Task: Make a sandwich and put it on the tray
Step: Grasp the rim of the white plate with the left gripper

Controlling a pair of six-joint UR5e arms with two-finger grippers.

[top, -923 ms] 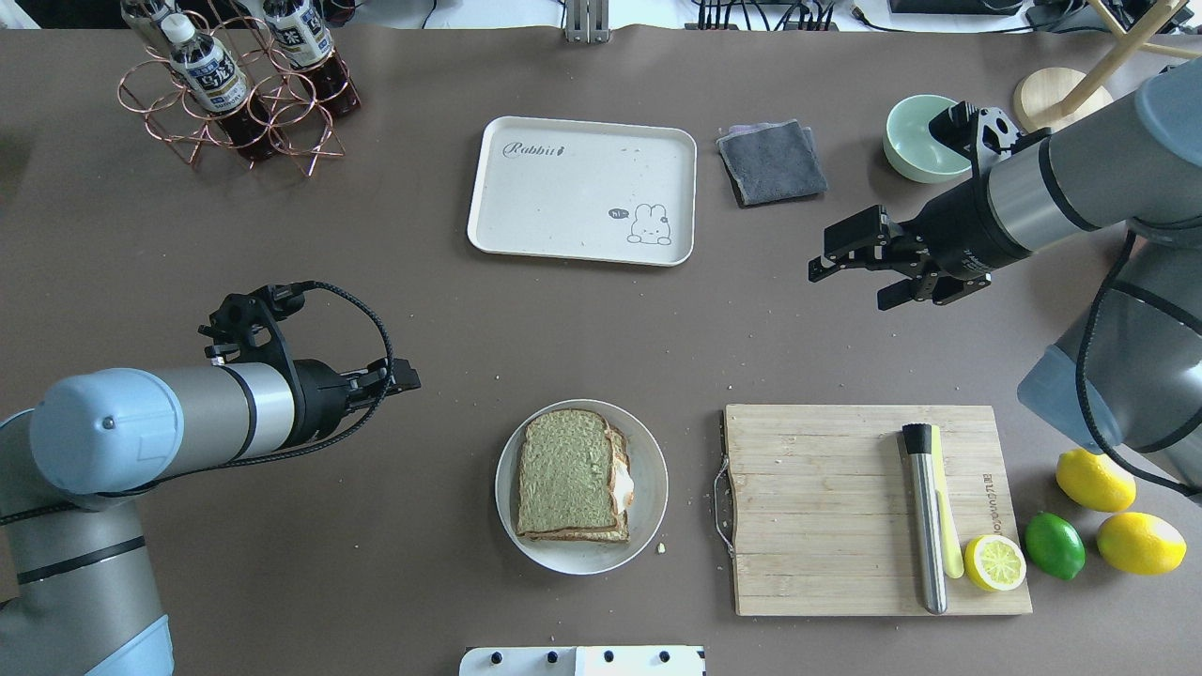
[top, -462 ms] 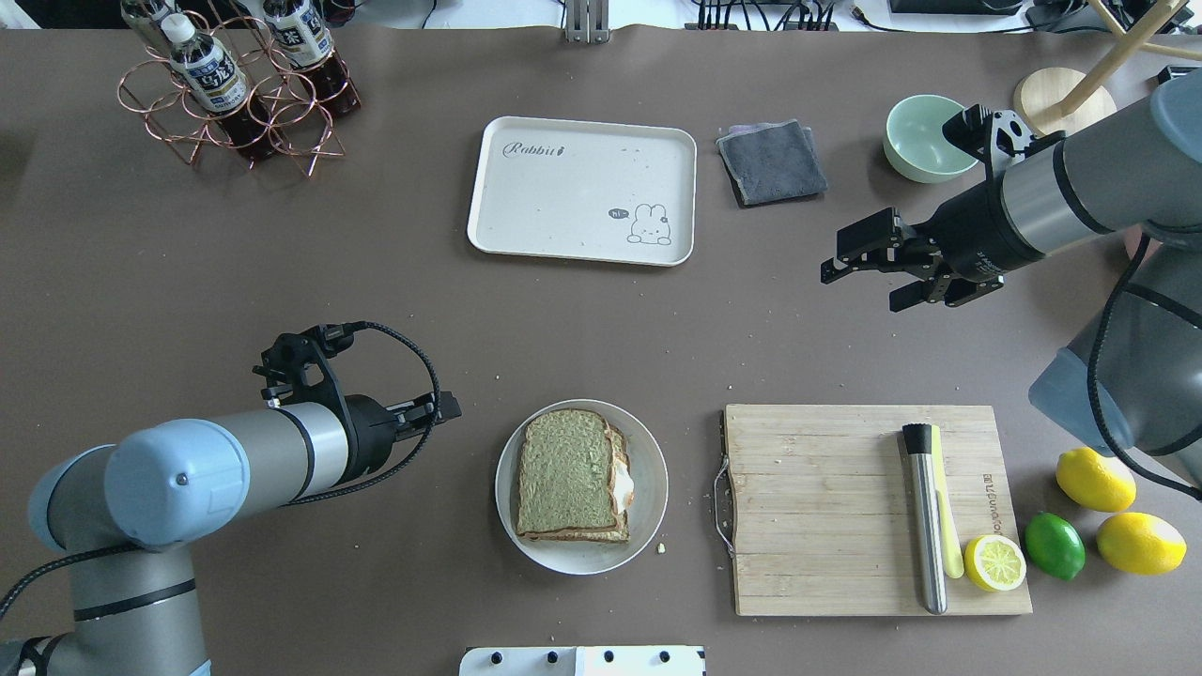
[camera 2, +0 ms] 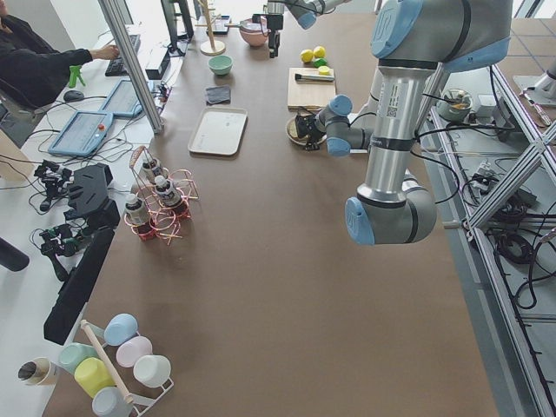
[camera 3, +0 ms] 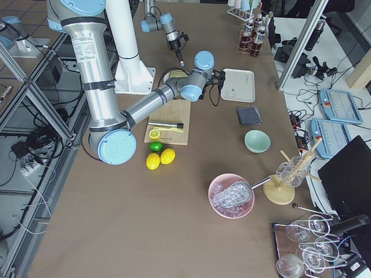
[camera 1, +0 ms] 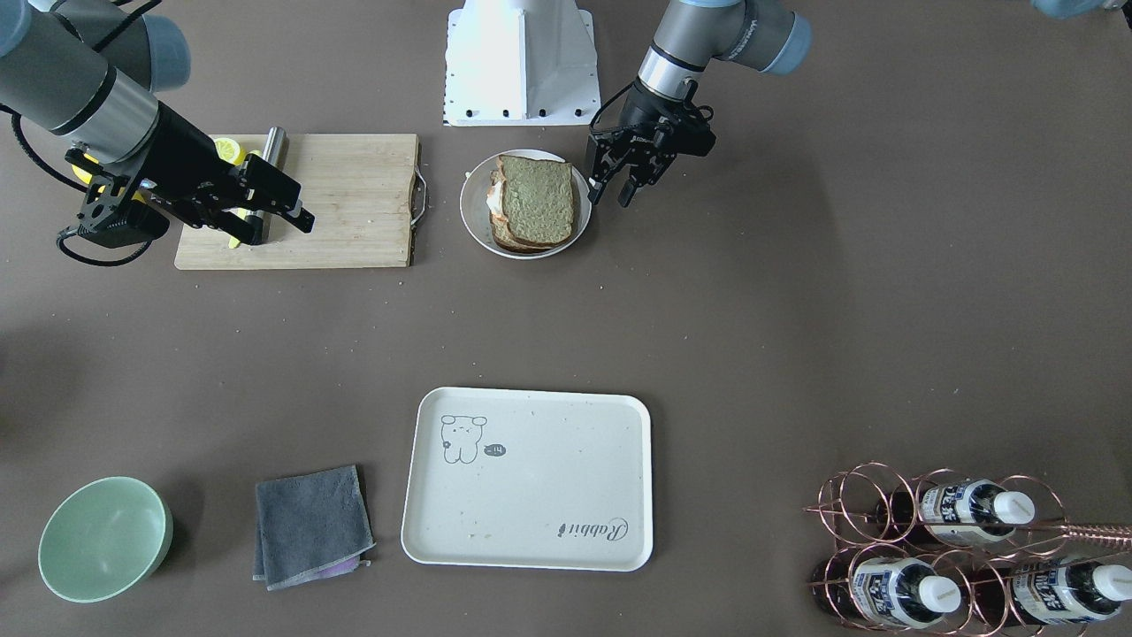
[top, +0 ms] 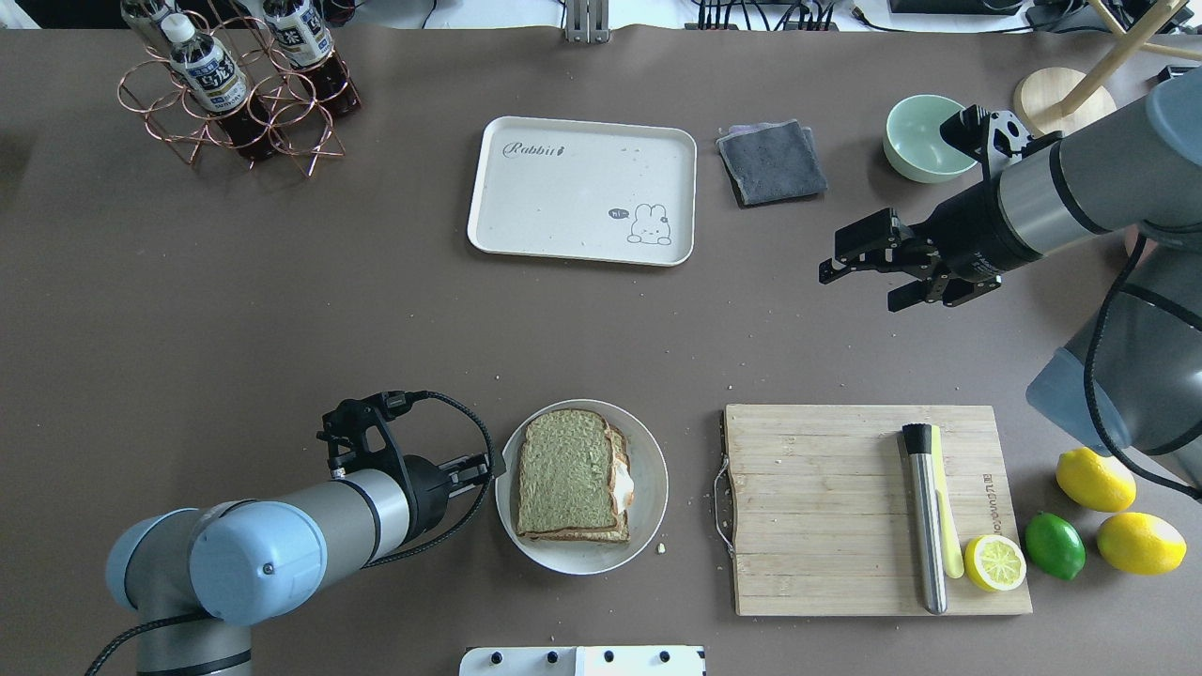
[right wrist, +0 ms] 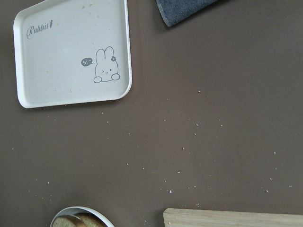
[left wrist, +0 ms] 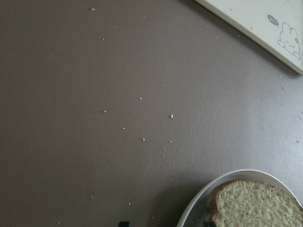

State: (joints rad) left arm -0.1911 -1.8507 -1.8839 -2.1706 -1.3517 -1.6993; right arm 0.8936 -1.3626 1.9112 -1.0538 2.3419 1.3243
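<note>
The table (top: pixel 282 310) had a matt brown, paper-like covering, and on it the tray (top: pixel 563 207) looked like smooth cream plastic with a dull sheen. The plate (top: pixel 648 507) was smooth and white under the rough, porous bread of the sandwich (top: pixel 568 474). The cutting board (top: pixel 817 507) was pale bare wood with visible grain and carried a brushed metal rod (top: pixel 925 526); the cloth (top: pixel 772 161) was napped grey fabric, the bowl (top: pixel 916 141) glossy pale green, the rack (top: pixel 315 141) shiny copper-coloured wire

The left wrist view's bottom edge cuts off the sandwich (left wrist: pixel 258 203) and plate (left wrist: pixel 204 198); its corner cuts the tray (left wrist: pixel 255 23). The egg (top: pixel 624 483) is mostly hidden between the slices. In the front view the right gripper (camera 1: pixel 283 228) covers most of the steel tool (camera 1: pixel 275 140) on the board (camera 1: pixel 354 203).
</note>
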